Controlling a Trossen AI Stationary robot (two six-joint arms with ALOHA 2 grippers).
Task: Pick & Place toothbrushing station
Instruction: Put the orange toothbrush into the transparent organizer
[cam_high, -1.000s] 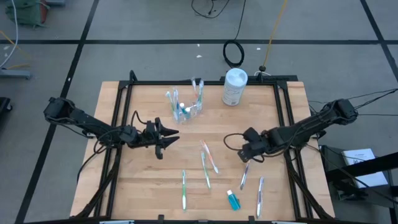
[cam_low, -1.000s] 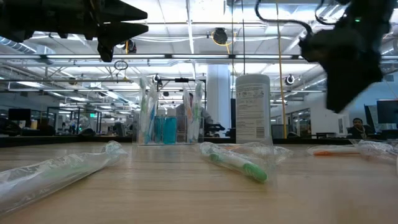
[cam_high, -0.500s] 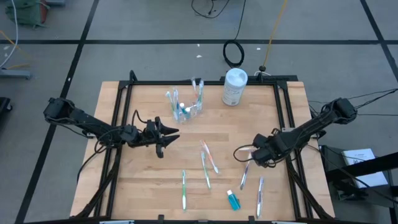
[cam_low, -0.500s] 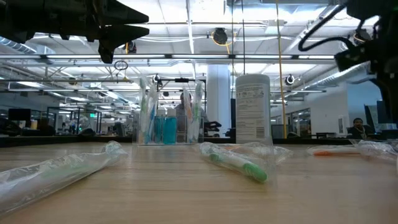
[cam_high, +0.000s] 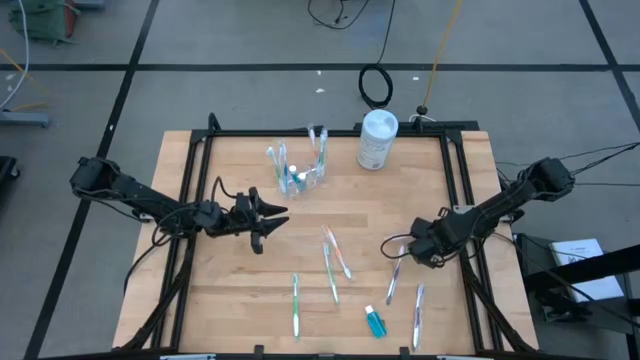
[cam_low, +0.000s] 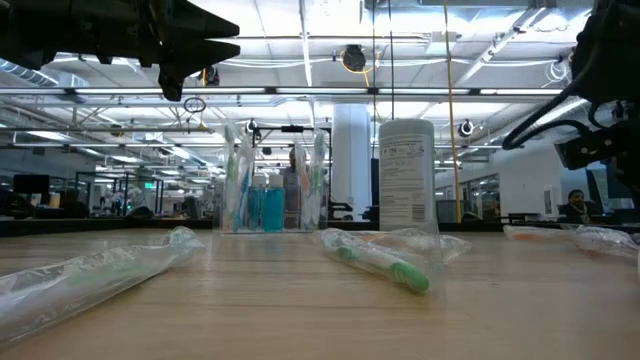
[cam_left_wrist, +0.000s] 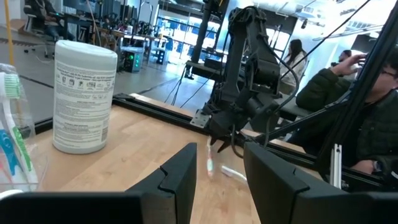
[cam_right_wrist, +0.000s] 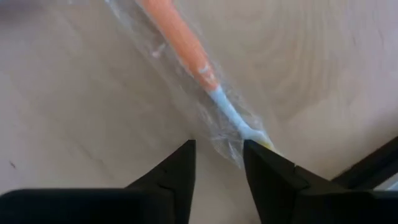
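Orange-handled wrapped toothbrush (cam_right_wrist: 205, 81) lies on the bench (cam_high: 240, 290) near its right edge, its tip hidden between the right pincer (cam_right_wrist: 217, 163) fingers, which we see apart; left pincer (cam_high: 272, 222) hovers apart mid-bench.

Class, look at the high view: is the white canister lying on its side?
No. The white canister stands upright at the table's far edge, its round top facing the camera.
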